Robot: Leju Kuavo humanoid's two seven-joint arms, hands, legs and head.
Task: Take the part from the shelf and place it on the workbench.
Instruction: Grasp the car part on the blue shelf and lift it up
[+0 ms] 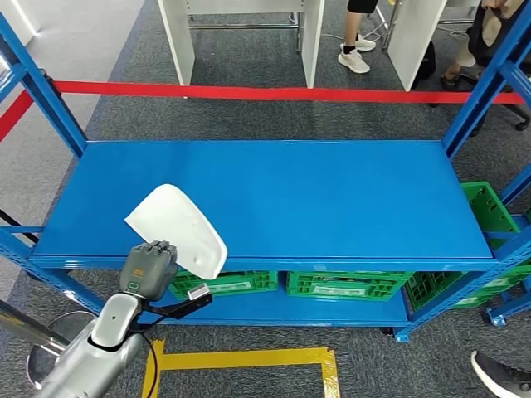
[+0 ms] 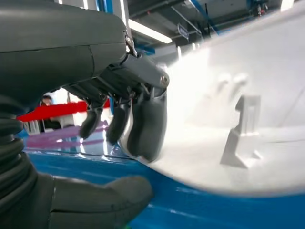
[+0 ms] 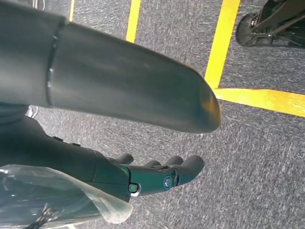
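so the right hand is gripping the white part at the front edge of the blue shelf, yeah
Not quite: it is the left hand by the white part at the front edge of the blue shelf, as the head view shows, and it is not gripping it. The right hand holds nothing, its fingers apart above the floor.

Nothing here can be read. The green crates (image 1: 341, 284) under the blue shelf (image 1: 313, 199) carry pale label strips on their near faces, and a small tag (image 1: 197, 291) sits beside the left wrist, all too blurred.
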